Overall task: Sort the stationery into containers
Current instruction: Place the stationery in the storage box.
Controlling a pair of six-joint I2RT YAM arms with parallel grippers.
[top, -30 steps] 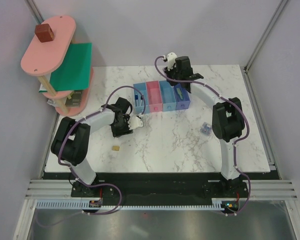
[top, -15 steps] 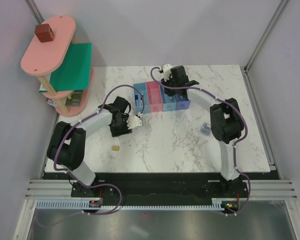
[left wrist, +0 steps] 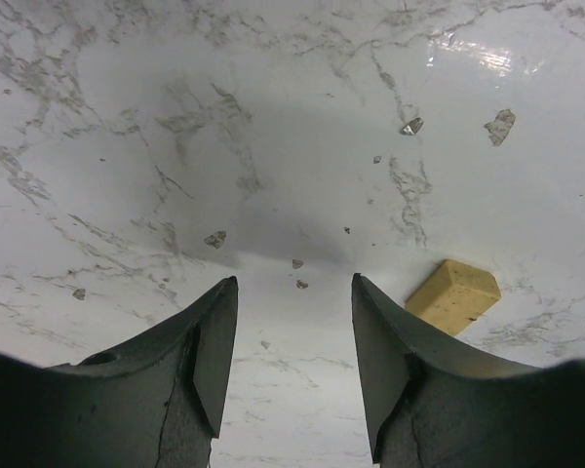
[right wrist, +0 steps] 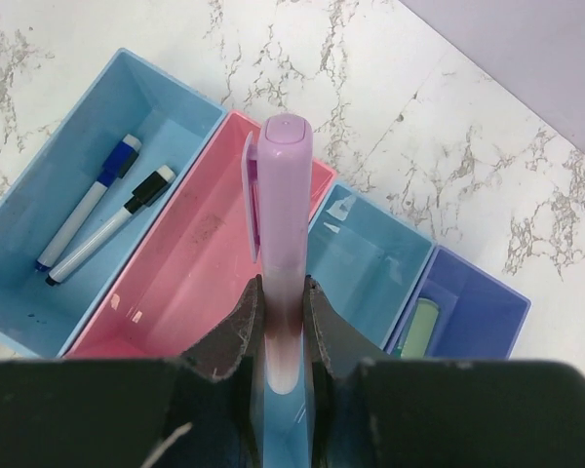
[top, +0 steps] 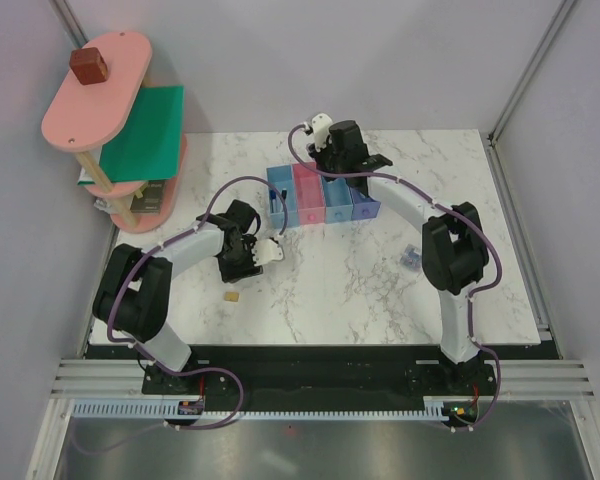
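Right arm (top: 420, 205) swung left along the bin row (top: 325, 212) over the last second. It was over the purple-blue end; its wrist now sits above the pink / light-blue boundary. Left arm (top: 185, 245) stayed at the near-left of the marble table (top: 360, 290), close to the tan block.

Right gripper (right wrist: 281, 292): jaws clamped on the pink-lilac pen (right wrist: 281, 195), held lengthwise, tip out over the pink bin (right wrist: 185, 263). Pen is airborne, not in any bin yet. My read: pink bin is the drop target on colour match, and release looks close. The pen runs near the shared wall with the light-blue bin (right wrist: 370, 258), so a small shift toward the pink side first would be safer.

Left gripper (left wrist: 292, 285): jaws apart, nothing between them, low over the marble.

Already sorted: two markers (right wrist: 93, 210) lying flat in the blue bin (right wrist: 166, 107), mint-green piece (right wrist: 421, 327) in the purple-blue bin (right wrist: 483, 317). Pink and light-blue bins show nothing inside where visible.

Still loose:
- purple-blue bundle (top: 411, 258): on the table beside the right arm's elbow, well apart from the bins.
- tan block (left wrist: 453, 295): on the marble just beside one finger, outside the gap. The left gripper likely needs a sideways shift to straddle it before closing. It's a small block, so there's a risk of shoving it away instead of catching it.
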